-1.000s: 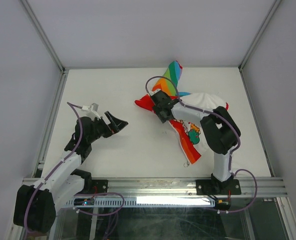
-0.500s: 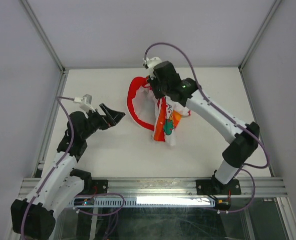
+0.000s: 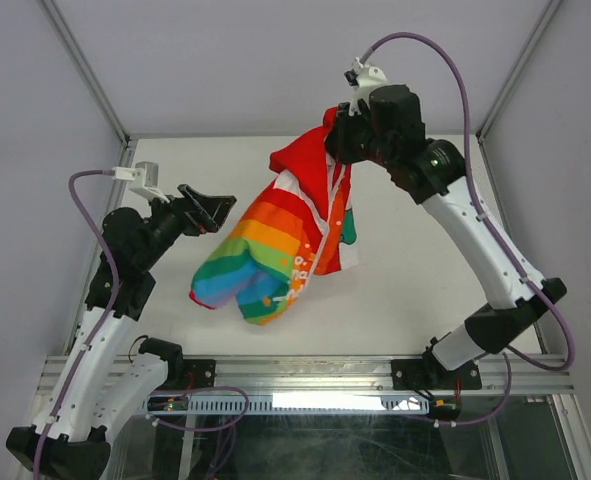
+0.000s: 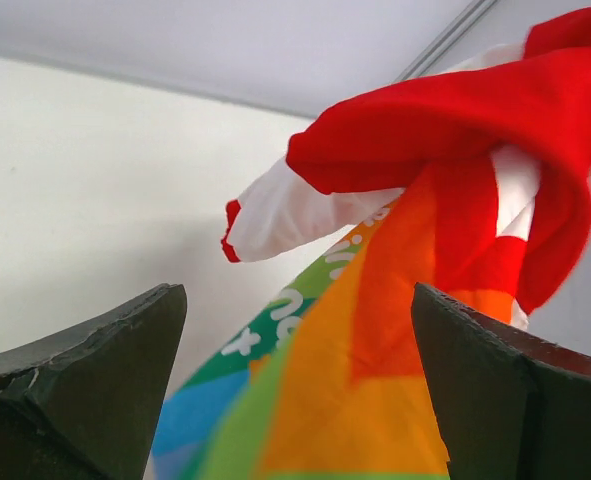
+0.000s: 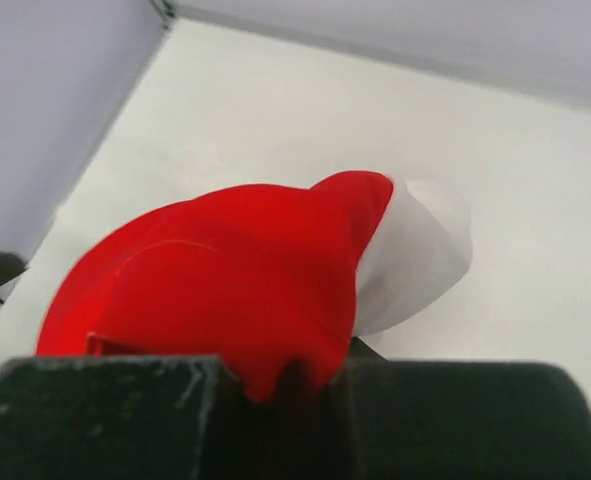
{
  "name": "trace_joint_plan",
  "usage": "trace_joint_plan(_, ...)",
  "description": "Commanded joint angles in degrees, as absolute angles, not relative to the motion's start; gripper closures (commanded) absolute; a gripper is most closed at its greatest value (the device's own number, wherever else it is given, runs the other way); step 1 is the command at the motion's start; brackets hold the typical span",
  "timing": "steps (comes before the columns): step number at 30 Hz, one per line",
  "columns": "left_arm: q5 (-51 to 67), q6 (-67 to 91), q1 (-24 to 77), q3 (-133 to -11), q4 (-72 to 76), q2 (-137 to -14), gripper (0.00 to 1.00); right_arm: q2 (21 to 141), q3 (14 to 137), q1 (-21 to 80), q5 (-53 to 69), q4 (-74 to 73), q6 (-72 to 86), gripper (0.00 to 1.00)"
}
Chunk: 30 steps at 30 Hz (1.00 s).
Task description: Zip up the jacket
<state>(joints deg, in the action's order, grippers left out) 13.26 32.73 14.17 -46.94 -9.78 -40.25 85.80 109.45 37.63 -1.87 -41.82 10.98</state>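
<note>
Standing by the near edge of the white table point(image 3: 415, 290), I saw the two arms bolted down side by side. A bit farther in, the left claw point(image 3: 218, 210) was up in the air with its two dark fingers spread wide and nothing between them. It pointed at the jacket point(image 3: 275, 240), near it but not touching. The jacket hung over the middle of the table, red hood point(image 3: 303, 165) on top, rainbow sleeves dangling low. I could not tell if the sleeves touched the table. Farthest back and highest, the right claw point(image 3: 341, 135) was squeezed tight on the red hood, holding the whole jacket up.
</note>
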Motion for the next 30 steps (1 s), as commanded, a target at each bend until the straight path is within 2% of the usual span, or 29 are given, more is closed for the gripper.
trace_joint_plan(1,15.35,31.28,14.06,-46.25,-12.35,-45.07,0.01,94.24,107.08,31.80,-1.49,-43.20,15.56,0.91)
trace_joint_plan(3,16.11,31.67,14.06,-45.10,-12.02,-46.86,0.01,98.89,107.79,29.93,-1.41,-43.37,15.52,0.84)
trace_joint_plan(7,18.73,31.98,14.13,-42.63,-10.10,-49.20,0.01,106.31,109.84,27.68,-0.61,-44.41,14.07,0.55)
trace_joint_plan(9,20.43,32.05,14.37,-41.51,-8.97,-50.11,0.01,105.96,108.14,27.29,-2.51,-44.40,12.94,0.43)
trace_joint_plan(12,21.84,32.17,16.40,-40.52,-7.60,-51.69,0.02,100.92,99.24,25.78,-3.43,-41.86,12.46,0.33)
trace_joint_plan(17,16.31,33.22,27.70,-39.89,-2.97,-55.96,0.03,88.36,80.92,21.83,-1.21,-34.35,13.66,0.29)
trace_joint_plan(22,9.96,31.87,37.34,-43.29,-0.69,-65.54,0.05,79.69,65.53,16.61,2.85,-27.95,15.17,0.28)
trace_joint_plan(28,1.65,26.54,44.85,-52.51,-1.57,-80.15,0.04,76.74,53.02,13.36,5.59,-20.01,17.09,0.28)
trace_joint_plan(30,-0.36,24.83,45.84,-56.17,-2.34,-85.88,0.04,77.83,50.64,12.97,5.75,-18.00,17.31,0.32)
